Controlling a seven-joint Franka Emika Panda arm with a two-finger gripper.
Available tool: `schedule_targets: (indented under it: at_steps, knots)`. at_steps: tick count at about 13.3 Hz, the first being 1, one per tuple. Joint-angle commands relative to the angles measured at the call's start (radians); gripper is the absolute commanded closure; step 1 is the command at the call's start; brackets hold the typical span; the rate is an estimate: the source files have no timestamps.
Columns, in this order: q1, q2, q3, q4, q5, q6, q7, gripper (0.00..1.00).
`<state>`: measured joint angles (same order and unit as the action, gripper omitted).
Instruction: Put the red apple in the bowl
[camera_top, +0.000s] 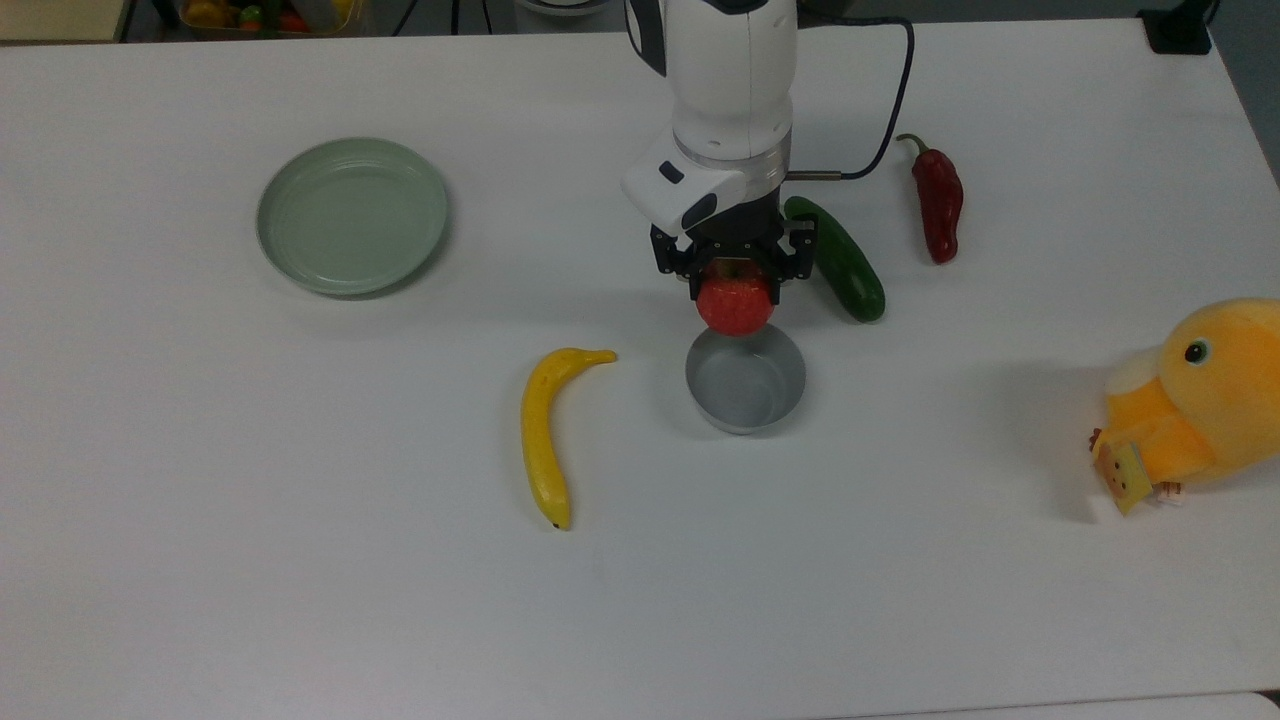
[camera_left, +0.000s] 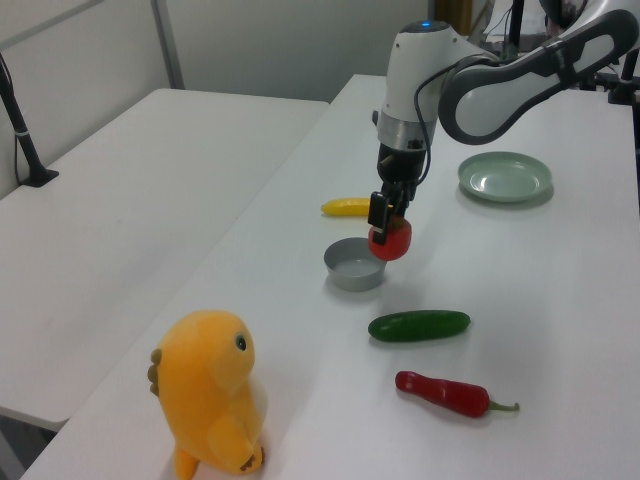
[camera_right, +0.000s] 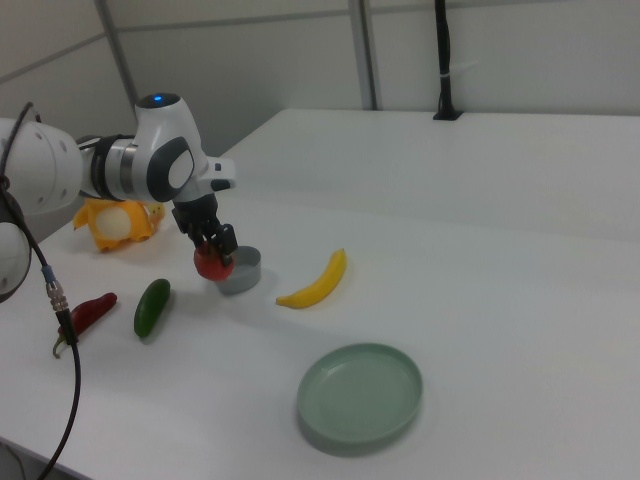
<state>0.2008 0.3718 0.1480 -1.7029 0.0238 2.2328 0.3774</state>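
The white Franka arm's black two-finger gripper is clamped on the round red apple, one finger on either side of the fruit, and holds it off the white tabletop. In the top view the apple overlaps the far rim of the small round grey bowl, which stands empty with its straight sides upright; in the left view the apple hangs at the bowl's right edge, a little above the rim, and in the right view it sits against the left side of the bowl. Whether the fruit is already over the opening or just beside the rim is hard to judge from these angles. A long dark-green cucumber lies just beside the gripper on the top view's right, partly hidden by the wrist, and a dark-red chili pepper with a curled green stem lies further right, apart from the cucumber. A yellow banana lies near the bowl on the top view's left, not touching it. The shallow pale-green plate rests well apart towards the top view's upper left. An orange plush duck toy sits at the top view's right edge.
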Motion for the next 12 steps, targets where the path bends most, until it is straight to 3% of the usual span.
schedule_targets:
  at_steps: [1, 3, 6, 12]
  knots:
    - [0.002, 0.068, 0.007, 0.123, -0.007, -0.038, 0.023, 0.73]
    - [0.002, 0.105, 0.007, 0.163, -0.018, -0.035, 0.025, 0.68]
    - [-0.001, 0.137, 0.01, 0.183, -0.019, -0.033, 0.055, 0.0]
    - [-0.018, 0.124, 0.022, 0.18, -0.019, -0.041, 0.055, 0.0]
